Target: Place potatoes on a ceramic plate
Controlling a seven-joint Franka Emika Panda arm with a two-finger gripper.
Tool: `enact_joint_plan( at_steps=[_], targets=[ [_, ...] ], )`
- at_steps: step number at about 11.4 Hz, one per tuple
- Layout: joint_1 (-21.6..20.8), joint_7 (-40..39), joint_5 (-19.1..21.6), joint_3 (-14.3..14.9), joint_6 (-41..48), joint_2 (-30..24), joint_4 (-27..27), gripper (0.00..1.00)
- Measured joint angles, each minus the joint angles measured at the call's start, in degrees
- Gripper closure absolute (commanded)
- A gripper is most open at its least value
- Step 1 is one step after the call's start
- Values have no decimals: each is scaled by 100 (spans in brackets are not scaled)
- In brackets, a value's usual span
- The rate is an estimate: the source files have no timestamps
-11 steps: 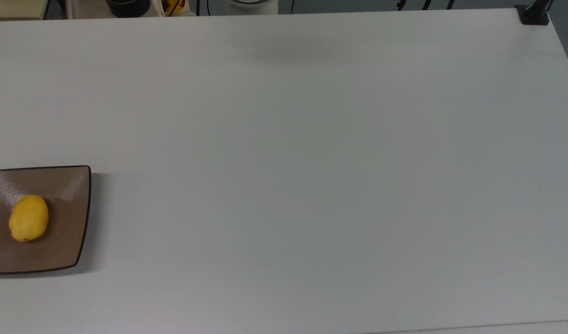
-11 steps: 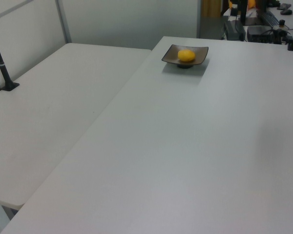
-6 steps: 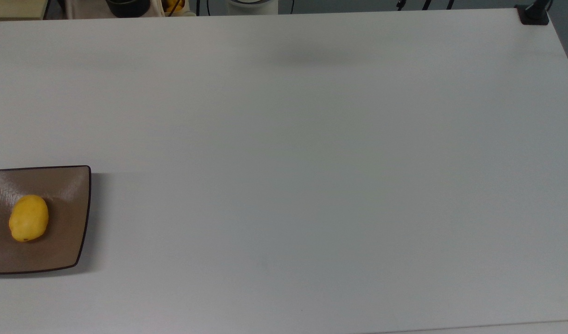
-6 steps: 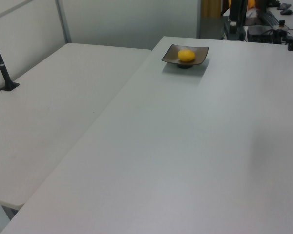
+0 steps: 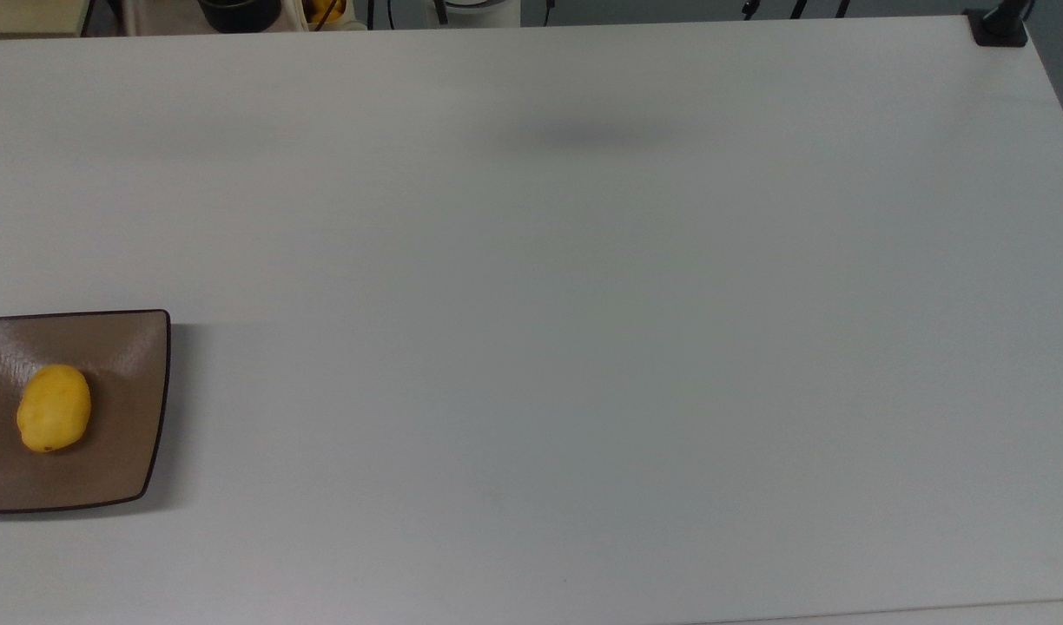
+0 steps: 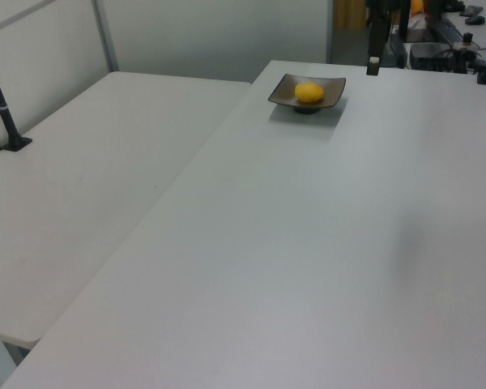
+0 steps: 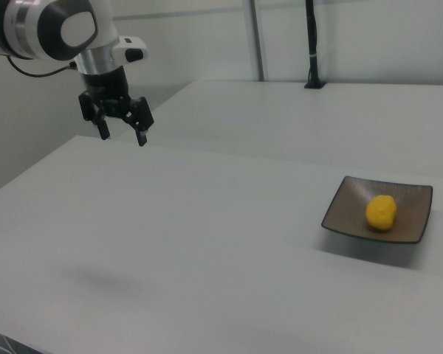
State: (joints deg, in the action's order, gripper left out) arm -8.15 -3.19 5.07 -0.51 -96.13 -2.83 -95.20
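Observation:
A small yellow potato (image 5: 54, 408) lies on the tan-brown square ceramic plate (image 5: 128, 408) at the top view's left edge. The same potato (image 6: 309, 92) and plate (image 6: 332, 91) sit at the far end of the table in the left view, and the potato (image 7: 382, 212) rests on the plate (image 7: 413, 217) at the right view's right. My gripper (image 7: 122, 133) hangs open and empty high above the table at the right view's upper left, far from the plate. One dark finger (image 6: 373, 65) dips in at the left view's top edge.
The white table (image 5: 584, 304) stretches wide and bare to the plate's right in the top view. A black clamp post (image 5: 1000, 26) stands at its top right corner. A second white table (image 6: 89, 178) adjoins in the left view, with a black pole (image 6: 4, 105) on it.
The faint shadow on the table in the top view has slid downward and darkened. A dark finger has come into the left view's top edge. Potato and plate have stayed still.

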Motion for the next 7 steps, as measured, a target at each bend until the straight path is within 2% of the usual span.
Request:
enact_joint_plan(
  at_steps=[7],
  targets=[
    [74, -186, -146, 98, -270, 74, 2, 0]
  ],
)
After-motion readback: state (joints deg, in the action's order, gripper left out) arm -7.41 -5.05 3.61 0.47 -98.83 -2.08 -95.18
